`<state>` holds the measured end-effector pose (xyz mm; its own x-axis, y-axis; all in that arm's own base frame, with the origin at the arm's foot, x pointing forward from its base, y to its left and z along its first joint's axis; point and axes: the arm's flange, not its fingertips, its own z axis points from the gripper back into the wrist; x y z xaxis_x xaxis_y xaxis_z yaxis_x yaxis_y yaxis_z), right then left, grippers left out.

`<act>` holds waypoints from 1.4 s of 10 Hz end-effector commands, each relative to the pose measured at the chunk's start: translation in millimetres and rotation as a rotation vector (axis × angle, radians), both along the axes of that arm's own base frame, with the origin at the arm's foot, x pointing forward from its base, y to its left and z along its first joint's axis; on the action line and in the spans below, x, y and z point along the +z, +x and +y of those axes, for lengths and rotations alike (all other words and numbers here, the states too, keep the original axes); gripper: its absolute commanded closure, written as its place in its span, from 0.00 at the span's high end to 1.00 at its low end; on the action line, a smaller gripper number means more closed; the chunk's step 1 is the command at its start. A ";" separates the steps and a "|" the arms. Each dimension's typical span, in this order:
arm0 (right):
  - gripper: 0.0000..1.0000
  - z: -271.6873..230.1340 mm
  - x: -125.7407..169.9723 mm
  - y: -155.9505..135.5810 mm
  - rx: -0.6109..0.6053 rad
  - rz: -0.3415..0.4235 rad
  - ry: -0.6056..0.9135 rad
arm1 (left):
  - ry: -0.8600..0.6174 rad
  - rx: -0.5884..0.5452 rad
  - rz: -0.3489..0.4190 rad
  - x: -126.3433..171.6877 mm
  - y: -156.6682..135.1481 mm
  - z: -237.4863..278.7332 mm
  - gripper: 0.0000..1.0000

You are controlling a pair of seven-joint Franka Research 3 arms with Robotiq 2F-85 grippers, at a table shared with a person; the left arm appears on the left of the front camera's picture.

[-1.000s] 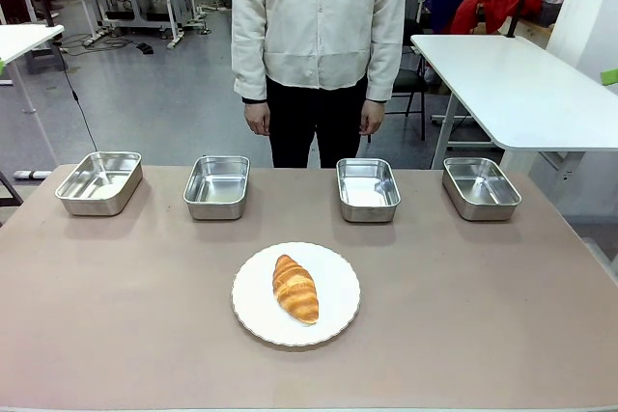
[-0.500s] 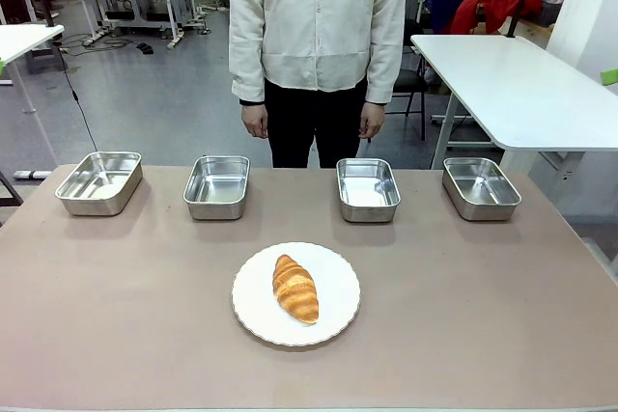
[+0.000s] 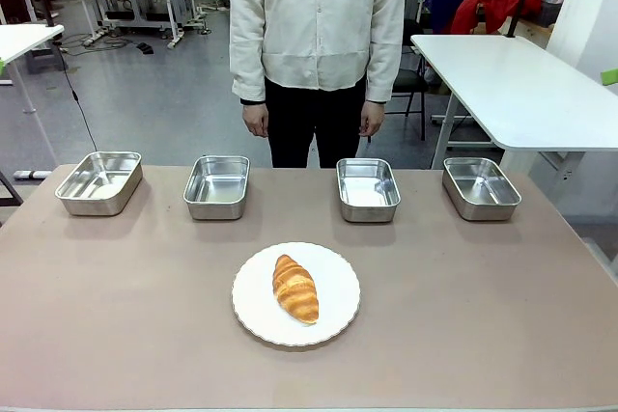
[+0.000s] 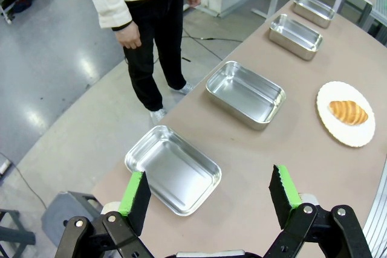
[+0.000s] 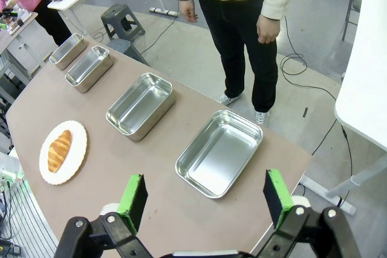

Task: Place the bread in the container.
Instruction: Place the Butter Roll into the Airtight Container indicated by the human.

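Note:
The bread [image 3: 295,288], a golden-brown croissant, lies on a round white plate [image 3: 338,282] at the near middle of the table. Several identical steel trays stand in a row behind it; nothing tells which one is the container. My left gripper [image 4: 209,200] hangs open high above the leftmost tray [image 4: 173,169], with the bread [image 4: 347,112] far off to its right. My right gripper [image 5: 205,200] is open too, high over the rightmost tray [image 5: 220,152], and the bread [image 5: 59,150] lies far to its left. Both grippers hold nothing.
All the trays are empty: far left [image 3: 99,181], left of middle [image 3: 216,185], right of middle [image 3: 368,188] and far right [image 3: 480,187]. A person [image 3: 319,36] stands at the far edge with hands down. The brown table [image 3: 116,315] has wide bare room around the plate.

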<state>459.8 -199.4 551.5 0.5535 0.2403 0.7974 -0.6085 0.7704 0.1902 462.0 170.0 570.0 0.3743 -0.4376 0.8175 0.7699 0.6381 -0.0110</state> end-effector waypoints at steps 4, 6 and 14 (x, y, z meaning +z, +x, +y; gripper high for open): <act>1.00 0.7 0.6 0.2 0.001 -0.003 0.001 | 0.001 -0.009 -0.005 0.1 -1.2 0.7 1.00; 1.00 0.7 0.6 0.2 0.001 -0.003 0.001 | 0.001 -0.009 -0.005 0.1 -1.2 0.7 1.00; 1.00 0.7 0.6 0.2 0.001 -0.003 0.001 | 0.001 -0.009 -0.005 0.1 -1.2 0.7 1.00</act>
